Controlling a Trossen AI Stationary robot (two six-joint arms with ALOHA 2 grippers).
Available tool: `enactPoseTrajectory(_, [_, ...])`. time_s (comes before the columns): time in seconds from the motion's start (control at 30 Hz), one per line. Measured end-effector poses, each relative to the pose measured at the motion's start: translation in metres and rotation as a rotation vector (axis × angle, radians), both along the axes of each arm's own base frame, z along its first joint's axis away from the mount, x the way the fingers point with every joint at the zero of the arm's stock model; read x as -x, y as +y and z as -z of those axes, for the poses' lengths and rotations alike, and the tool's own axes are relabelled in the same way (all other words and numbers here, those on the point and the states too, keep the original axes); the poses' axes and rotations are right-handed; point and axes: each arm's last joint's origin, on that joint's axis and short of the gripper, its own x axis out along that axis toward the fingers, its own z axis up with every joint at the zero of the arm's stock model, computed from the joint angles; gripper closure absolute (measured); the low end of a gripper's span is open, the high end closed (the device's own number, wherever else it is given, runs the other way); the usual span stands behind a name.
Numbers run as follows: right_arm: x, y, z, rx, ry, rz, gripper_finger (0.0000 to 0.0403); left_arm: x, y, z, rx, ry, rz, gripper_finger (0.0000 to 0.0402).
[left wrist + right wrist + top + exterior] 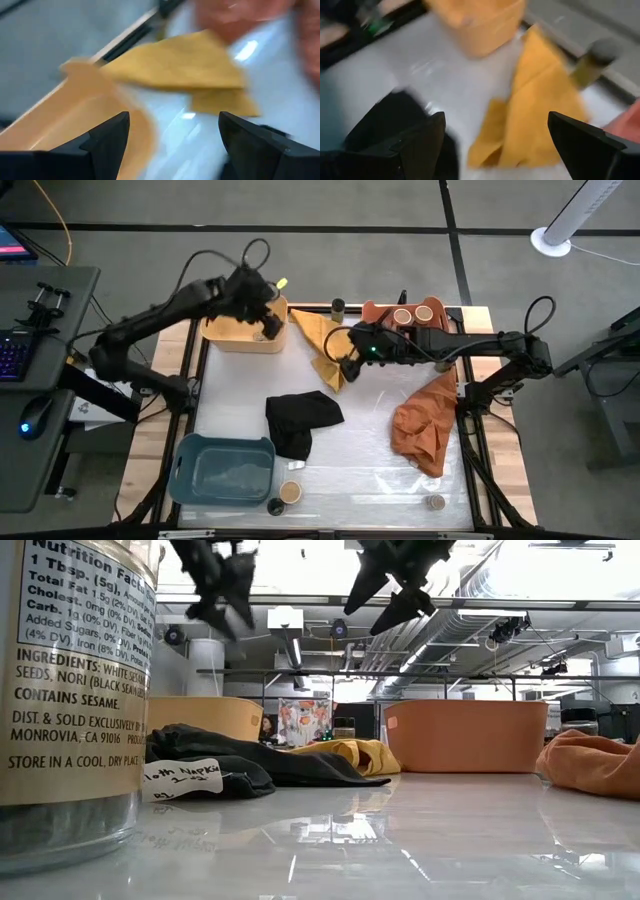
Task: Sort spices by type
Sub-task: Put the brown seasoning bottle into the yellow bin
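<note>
1. In the high view the left gripper hung over the yellow bin at the table's far left, and the right gripper hung over the yellow cloth beside that bin.
2. Each wrist view showed its arm's own fingers spread wide with nothing between them, the left ones above the bin's rim and the cloth, the right ones above the cloth and the black cloth.
3. Only the high view showed two tan-lidded jars in the salmon bin, a dark-lidded jar at the far edge, and two more jars by the blue bin and one farther right along the near edge.
4. The right wrist view caught the dark-lidded jar standing just beyond the yellow cloth.
5. The low view alone showed a jar's label up close, and both grippers raised well above the table.
6. An orange cloth lay at the right.
</note>
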Motion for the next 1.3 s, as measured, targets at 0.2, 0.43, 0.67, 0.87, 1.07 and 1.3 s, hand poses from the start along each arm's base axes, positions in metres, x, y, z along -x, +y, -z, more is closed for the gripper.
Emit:
enactPoseTrajectory(0.2, [0.012,0.037,0.013,-0.222,0.177,-0.177,0.0055,-0.013,-0.066,0.001,-0.061,-0.215,0.224,0.0108])
enactPoseTrajectory(0.43, [0.046,0.106,0.025,-0.335,0.468,-0.19,0.0106,-0.031,-0.105,0.022,0.052,-0.449,0.246,0.0108])
enactPoseTrajectory(0.67, [0.085,0.166,0.033,-0.518,0.685,-0.163,0.0257,-0.031,-0.111,0.027,-0.016,-0.387,0.337,0.0108])
enactPoseTrajectory(0.87, [0.117,0.211,0.065,-0.758,0.865,-0.149,0.0387,-0.028,-0.111,0.03,-0.042,-0.325,0.373,0.0108])
enactPoseTrajectory(1.07, [0.131,0.24,0.097,-0.977,0.907,-0.139,0.0399,-0.033,-0.112,0.035,-0.048,-0.305,0.39,0.0108])
enactPoseTrajectory(1.3, [0.135,0.24,0.108,-1.0,0.913,-0.071,0.0401,-0.036,-0.121,0.035,-0.083,-0.309,0.416,0.0168])
